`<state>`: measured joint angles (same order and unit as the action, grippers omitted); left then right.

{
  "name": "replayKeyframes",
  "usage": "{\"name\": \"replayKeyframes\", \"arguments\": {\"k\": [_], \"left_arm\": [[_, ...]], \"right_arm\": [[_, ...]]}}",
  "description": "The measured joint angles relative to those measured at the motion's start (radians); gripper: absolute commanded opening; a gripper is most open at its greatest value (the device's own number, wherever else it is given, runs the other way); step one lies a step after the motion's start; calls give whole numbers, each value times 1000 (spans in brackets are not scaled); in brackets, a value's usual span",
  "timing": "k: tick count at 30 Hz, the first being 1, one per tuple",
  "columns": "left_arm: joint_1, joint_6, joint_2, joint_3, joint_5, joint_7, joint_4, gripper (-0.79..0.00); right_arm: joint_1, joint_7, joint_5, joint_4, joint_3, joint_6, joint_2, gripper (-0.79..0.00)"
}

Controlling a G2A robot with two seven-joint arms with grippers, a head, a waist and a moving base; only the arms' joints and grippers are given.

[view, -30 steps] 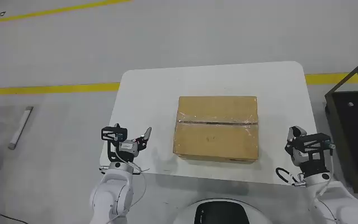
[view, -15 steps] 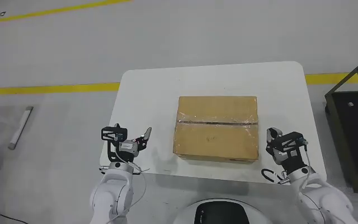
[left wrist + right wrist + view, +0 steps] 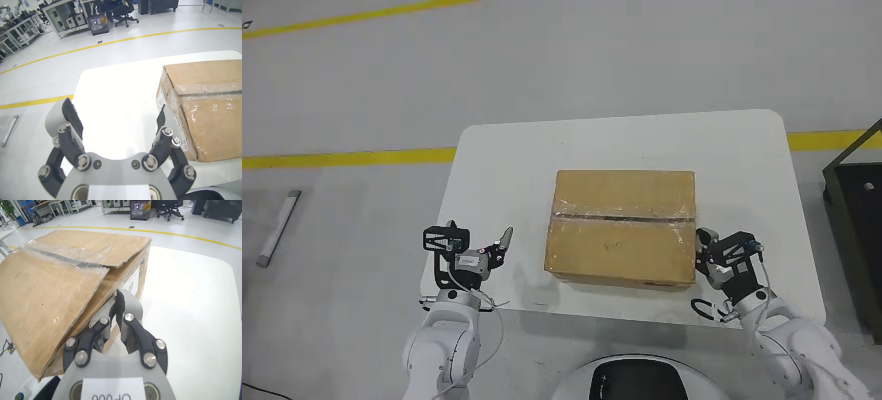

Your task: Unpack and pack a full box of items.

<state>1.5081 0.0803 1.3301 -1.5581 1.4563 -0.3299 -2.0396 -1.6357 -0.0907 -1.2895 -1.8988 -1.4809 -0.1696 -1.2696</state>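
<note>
Left tool [image 3: 480, 243] released, at worktop [image 3: 502, 170] front-left edge, apart from box [image 3: 622, 230]. Box mid-worktop, seam taped, right-end flap lifted. Right tool [image 3: 117, 306] clenched, tips against box's right side. Risk: unbraced push likely skews box; ragged flap may tear.

Box [image 3: 622, 227] fills mid bench [image 3: 502, 170]. Right hand [image 3: 116, 302] touches its right side, blocked that way; room on bench farther right. Left hand [image 3: 114, 106] stands well apart from box's left side, wide lane between. Broad strip behind box passable; front strip narrow.
</note>
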Motion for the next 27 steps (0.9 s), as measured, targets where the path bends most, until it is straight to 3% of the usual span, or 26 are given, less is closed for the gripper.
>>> {"name": "replayKeyframes", "arguments": {"k": [9,16,22,27], "left_arm": [[-10,48,-1,46,-13,-2,-31,0],[-50,98,2,183,29,-6,-128,0],[-65,150,7,311,20,-46,-140,0],[-65,149,8,332,3,-56,-140,0]], "right_arm": [[-21,49,44,-6,-47,11,3,-785],[-109,79,68,-68,-148,18,10,-785],[-175,94,79,-103,-200,17,12,-785],[-219,114,86,-131,-228,24,12,-785]]}}
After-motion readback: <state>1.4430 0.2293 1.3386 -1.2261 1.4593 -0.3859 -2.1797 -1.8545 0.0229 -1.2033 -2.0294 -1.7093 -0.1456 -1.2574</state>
